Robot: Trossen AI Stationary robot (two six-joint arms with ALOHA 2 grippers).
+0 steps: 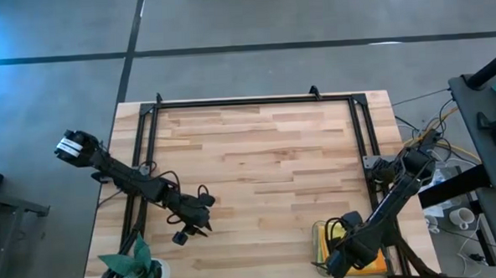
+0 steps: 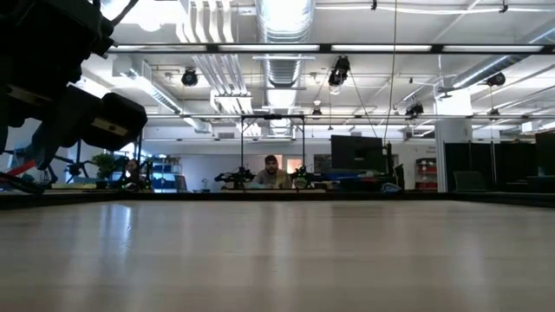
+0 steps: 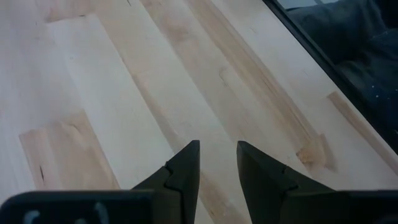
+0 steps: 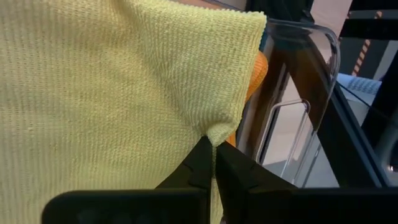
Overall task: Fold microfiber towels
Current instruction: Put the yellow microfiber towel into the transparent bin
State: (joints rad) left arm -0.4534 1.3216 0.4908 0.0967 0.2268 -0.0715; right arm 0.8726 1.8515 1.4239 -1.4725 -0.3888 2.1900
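A yellow microfiber towel (image 4: 106, 93) lies on top of a pile at the table's near right corner (image 1: 321, 236). An orange towel (image 4: 258, 71) peeks out beneath it, inside a clear plastic tray (image 4: 311, 74). My right gripper (image 4: 214, 144) comes down over the pile (image 1: 341, 251) and is shut on the yellow towel. My left gripper (image 3: 217, 146) hovers over bare wood at the near left (image 1: 200, 225). It stands open by a narrow gap with nothing between its fingers. My right gripper pinches the yellow towel's edge (image 4: 219, 127), a little way from its corner, between its two fingertips. The fingers slant down from above. The cloth puckers at the pinch, and the rest lies flat on the pile. One layer or several, I cannot tell.
A small green plant (image 1: 132, 265) stands at the near left corner. A black rail frame (image 1: 246, 101) runs around the table's far and side edges. The wide middle of the wooden top (image 1: 266, 172) is bare. People sit at desks in the room beyond (image 2: 271, 173).
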